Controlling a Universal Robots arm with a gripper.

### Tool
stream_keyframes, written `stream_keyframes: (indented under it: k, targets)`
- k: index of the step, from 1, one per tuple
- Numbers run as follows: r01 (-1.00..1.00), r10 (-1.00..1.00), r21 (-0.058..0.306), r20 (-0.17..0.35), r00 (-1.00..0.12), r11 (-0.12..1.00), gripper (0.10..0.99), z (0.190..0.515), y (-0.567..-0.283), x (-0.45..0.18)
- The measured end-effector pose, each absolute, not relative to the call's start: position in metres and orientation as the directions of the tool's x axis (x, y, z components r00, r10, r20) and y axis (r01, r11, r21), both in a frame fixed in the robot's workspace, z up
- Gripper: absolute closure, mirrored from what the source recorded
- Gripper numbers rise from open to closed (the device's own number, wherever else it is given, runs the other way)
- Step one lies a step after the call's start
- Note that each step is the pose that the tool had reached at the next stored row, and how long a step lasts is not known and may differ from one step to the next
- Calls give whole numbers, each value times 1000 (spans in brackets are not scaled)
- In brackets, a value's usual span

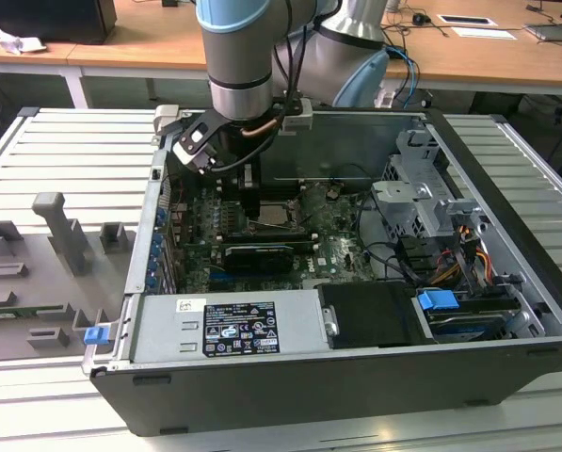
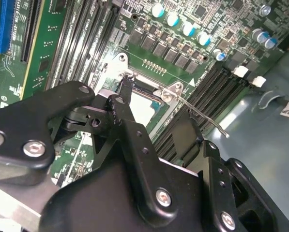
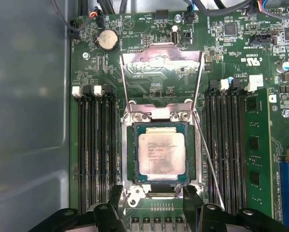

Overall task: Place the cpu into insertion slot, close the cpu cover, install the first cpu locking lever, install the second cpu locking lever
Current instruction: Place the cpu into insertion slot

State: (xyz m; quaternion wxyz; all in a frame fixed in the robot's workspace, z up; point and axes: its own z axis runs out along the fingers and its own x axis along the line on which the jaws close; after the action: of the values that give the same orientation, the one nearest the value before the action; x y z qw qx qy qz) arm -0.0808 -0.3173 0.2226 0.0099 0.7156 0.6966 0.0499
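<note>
One cpu (image 3: pixel 161 153), pale silver-beige, seated flat inside the one insertion slot (image 3: pixel 126 159), framed on all four sides by the slot's silver metal rim. One cpu cover (image 3: pixel 161 63), open and tilted back from its hinge on the side of the slot farthest from the gripper fingers, central window bare, clear of the cpu. One thin wire locking lever (image 3: pixel 209 162), raised free and slanting past one side of the slot above the neighbouring memory bank; in the second wrist view, the same lever sticking up into the air with a small bend at its end. A second lever not to be told apart from the cover's edge. One gripper (image 3: pixel 153 195), its two black fingers (image 3: pixel 116 193) spread wide, about as far apart as the slot's rim, poised over the slot's near edge and pinching nothing. Two banks of long narrow black memory slots (image 3: pixel 93 145), one on each side of the insertion slot, on one green circuit board (image 3: pixel 134 29). One round coin cell (image 3: pixel 107 39) beyond the open cover. In the exterior view, one arm (image 1: pixel 238 47) reaching down into one open computer case (image 1: pixel 356 395) lying on one slatted table (image 1: pixel 55 151), gripper low over the middle of the board. One group of grey fixture blocks (image 1: pixel 59 231) on the table at the exterior view's left, right beside the case.
</note>
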Motion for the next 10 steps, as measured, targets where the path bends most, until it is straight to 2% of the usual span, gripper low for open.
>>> stream_keyframes:
  k: [7, 9, 10]
  targets:
    - [996, 998, 80, 58, 25, -29, 482, 222, -317, -70]
    - [996, 998, 79, 58, 25, -29, 502, 222, -317, -66]
    - [996, 998, 79, 58, 25, -29, 565, 222, -317, -64]
